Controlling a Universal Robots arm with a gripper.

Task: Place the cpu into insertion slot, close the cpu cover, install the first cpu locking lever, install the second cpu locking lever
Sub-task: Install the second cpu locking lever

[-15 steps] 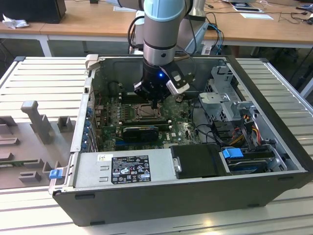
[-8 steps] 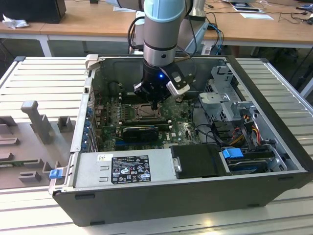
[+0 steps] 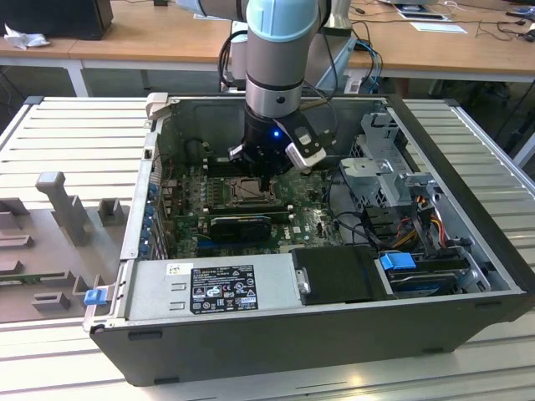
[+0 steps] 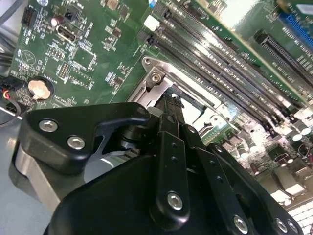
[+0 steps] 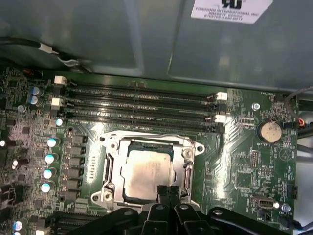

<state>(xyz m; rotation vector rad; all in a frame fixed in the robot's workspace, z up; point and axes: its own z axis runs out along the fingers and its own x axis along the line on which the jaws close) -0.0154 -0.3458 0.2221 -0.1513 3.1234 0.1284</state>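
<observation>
While the cpu sits in the insertion slot, the tool (fingers together, empty) hovers just above

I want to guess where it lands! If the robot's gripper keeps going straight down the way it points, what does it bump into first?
Probably the silvery cpu cover at the socket's near edge, right beside the cpu. The gripper points down at that edge in the first wrist view, but I can't judge how far above it hangs.

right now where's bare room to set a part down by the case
Free: ribbed table on the exterior view's left of the case, behind the grey fixtures; also the strip at its right. Crowded: inside, gripper over cpu, cables beside.
</observation>
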